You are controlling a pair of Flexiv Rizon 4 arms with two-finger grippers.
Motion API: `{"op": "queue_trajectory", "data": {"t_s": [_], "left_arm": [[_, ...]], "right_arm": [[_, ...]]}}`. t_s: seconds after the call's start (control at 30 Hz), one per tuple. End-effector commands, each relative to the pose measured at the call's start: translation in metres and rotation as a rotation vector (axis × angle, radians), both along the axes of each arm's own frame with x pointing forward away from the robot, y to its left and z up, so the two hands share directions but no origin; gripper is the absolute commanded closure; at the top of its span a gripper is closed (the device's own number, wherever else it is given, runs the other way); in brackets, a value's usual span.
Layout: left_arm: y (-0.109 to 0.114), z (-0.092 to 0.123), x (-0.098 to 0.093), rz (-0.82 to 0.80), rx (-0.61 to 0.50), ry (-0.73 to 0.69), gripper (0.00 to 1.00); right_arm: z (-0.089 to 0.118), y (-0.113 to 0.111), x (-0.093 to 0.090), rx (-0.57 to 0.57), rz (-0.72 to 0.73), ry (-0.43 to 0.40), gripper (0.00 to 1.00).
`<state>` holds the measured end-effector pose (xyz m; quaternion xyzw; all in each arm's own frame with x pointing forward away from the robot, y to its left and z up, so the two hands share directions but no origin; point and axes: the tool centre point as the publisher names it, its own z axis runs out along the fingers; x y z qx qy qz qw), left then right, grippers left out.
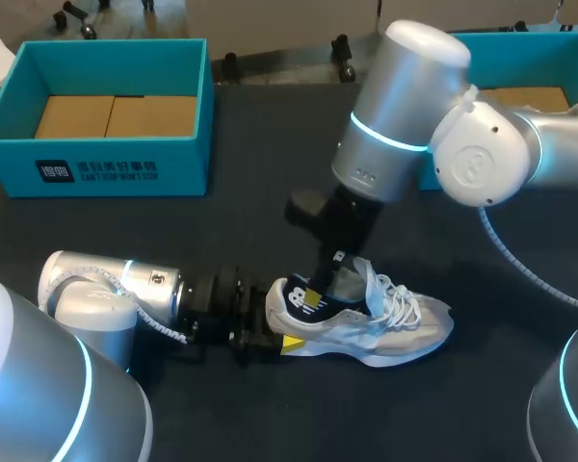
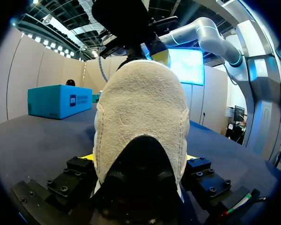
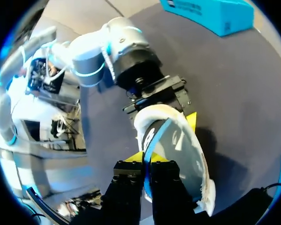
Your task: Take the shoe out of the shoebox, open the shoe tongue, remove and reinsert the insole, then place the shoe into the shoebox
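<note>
A white and pale grey shoe [image 1: 400,325] stood on its sole on the dark table [image 1: 270,423], outside any box and near the front middle. Its heel pointed toward the left arm [image 1: 106,289] and its toe toward the robot's right. The left arm lay low over the table, and the left jaws were closed on the shoe's heel from both sides. One yellow fingertip [image 1: 291,344] showed against the side of the heel in the head view. In the left wrist view the shoe [image 2: 140,108] filled the space between the two black finger blocks. The right arm [image 1: 405,115] came down from above, and the right jaws stood over the shoe's opening. They were pinched together on the raised heel end of the dark blue insole [image 1: 302,300], which bore white markings and stuck up out of the collar. In the right wrist view the insole [image 3: 175,150] lay partly inside the shoe, and its bright blue edge ran up into the narrow gap between the right fingertips [image 3: 135,157]. White laces [image 1: 397,294] lay loose over the top of the shoe, on the toe side of the right jaws. An open teal shoebox [image 1: 96,168] with brown card in its bottom sat at the far left of the table, well apart from the shoe. A second teal box [image 1: 559,48] sat at the far right, partly hidden behind the right arm.
</note>
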<state>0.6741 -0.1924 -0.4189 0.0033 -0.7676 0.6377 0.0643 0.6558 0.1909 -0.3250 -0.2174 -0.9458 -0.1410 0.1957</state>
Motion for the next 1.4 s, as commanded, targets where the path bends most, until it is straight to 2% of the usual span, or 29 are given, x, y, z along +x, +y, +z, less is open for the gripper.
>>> {"op": "queue_trajectory", "data": {"t_s": [0.03, 0.23, 0.3, 0.33, 0.4, 0.43, 0.6, 0.73, 0.9, 0.97, 1.2, 1.4], "left_arm": [[0.0, -0.001, 0.001, 0.0, 0.002, 0.001, 1.0], [0.0, -0.001, 0.001, 0.0, 0.002, 0.001, 1.0], [0.0, -0.001, 0.001, 0.0, 0.002, 0.001, 1.0], [0.0, -0.001, 0.001, 0.0, 0.002, 0.001, 1.0], [0.0, -0.001, 0.001, 0.0, 0.002, 0.001, 1.0], [0.0, -0.001, 0.001, 0.0, 0.002, 0.001, 1.0], [0.0, -0.001, 0.001, 0.0, 0.002, 0.001, 1.0], [0.0, -0.001, 0.001, 0.0, 0.002, 0.001, 1.0], [0.0, -0.001, 0.001, 0.0, 0.002, 0.001, 1.0], [0.0, -0.001, 0.001, 0.0, 0.002, 0.001, 1.0], [0.0, -0.001, 0.001, 0.0, 0.002, 0.001, 1.0], [0.0, -0.001, 0.001, 0.0, 0.002, 0.001, 1.0]], "right_arm": [[0.007, -0.003, -0.001, 0.011, 0.059, -0.023, 1.0], [0.014, -0.001, 0.004, 0.018, 0.155, -0.044, 1.0], [0.015, 0.001, 0.006, 0.044, 0.214, -0.081, 1.0], [0.016, 0.001, 0.008, 0.038, 0.231, -0.066, 1.0], [0.016, 0.002, 0.01, 0.057, 0.279, -0.089, 1.0], [0.016, 0.003, 0.012, 0.049, 0.294, -0.067, 1.0], [0.016, 0.008, 0.016, 0.077, 0.391, -0.09, 1.0], [0.016, 0.007, 0.014, 0.081, 0.408, -0.097, 1.0], [0.02, 0.014, 0.018, 0.099, 0.479, -0.145, 1.0], [0.02, 0.015, 0.018, 0.089, 0.476, -0.132, 1.0], [0.026, 0.018, 0.016, 0.119, 0.547, -0.208, 1.0], [0.024, 0.014, 0.012, 0.123, 0.529, -0.201, 1.0]]}}
